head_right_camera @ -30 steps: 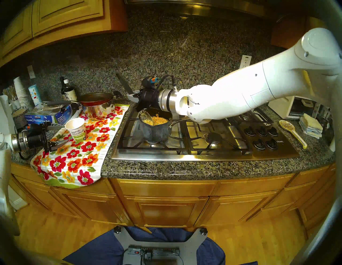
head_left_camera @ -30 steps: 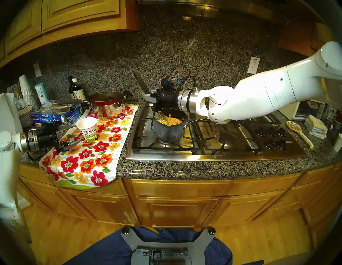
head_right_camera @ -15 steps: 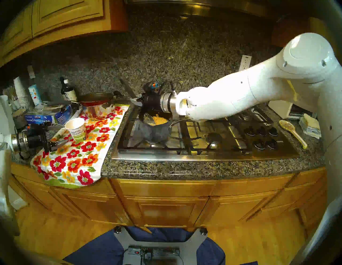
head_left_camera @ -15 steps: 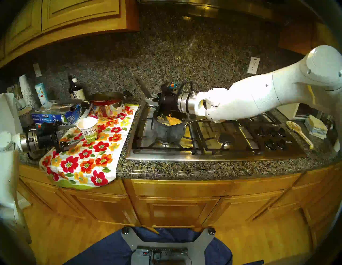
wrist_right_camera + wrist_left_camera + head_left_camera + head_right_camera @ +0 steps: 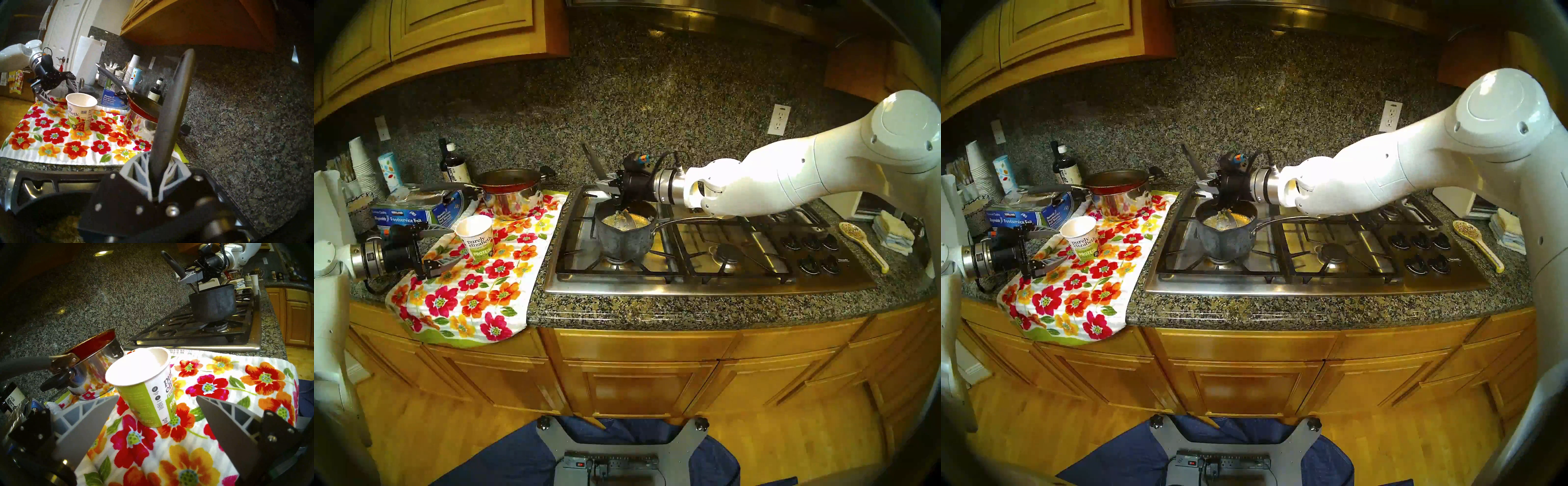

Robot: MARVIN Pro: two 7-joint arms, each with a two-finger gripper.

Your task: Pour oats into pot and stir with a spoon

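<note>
The dark grey pot (image 5: 624,239) (image 5: 1224,239) (image 5: 212,302) stands on the stove's front left burner, handle pointing right. Pale oats (image 5: 641,221) lie inside, blurred. My right gripper (image 5: 605,184) (image 5: 1205,181) (image 5: 153,162) hangs over the pot's far rim, shut on the spoon's black handle (image 5: 594,159) (image 5: 171,110). The spoon's silver bowl (image 5: 624,218) dips into the oats. The "purely elizabeth" paper cup (image 5: 478,242) (image 5: 144,387) (image 5: 79,110) stands upright on the floral towel, its inside white. My left gripper (image 5: 453,245) (image 5: 157,396) is open, fingers either side of the cup, not touching it.
A red frying pan on a shiny steel pot (image 5: 510,191) sits behind the cup, with a foil box (image 5: 412,215), a dark bottle (image 5: 453,166) and stacked white cups (image 5: 361,166). Stove knobs (image 5: 812,251), a yellow speckled spoon rest (image 5: 860,241) and folded cloths (image 5: 892,234) are at the right.
My right gripper has swept the spoon to the right across the pot, and the spoon's bowl now sits mid-pot. The left arm and cup have stayed put.
</note>
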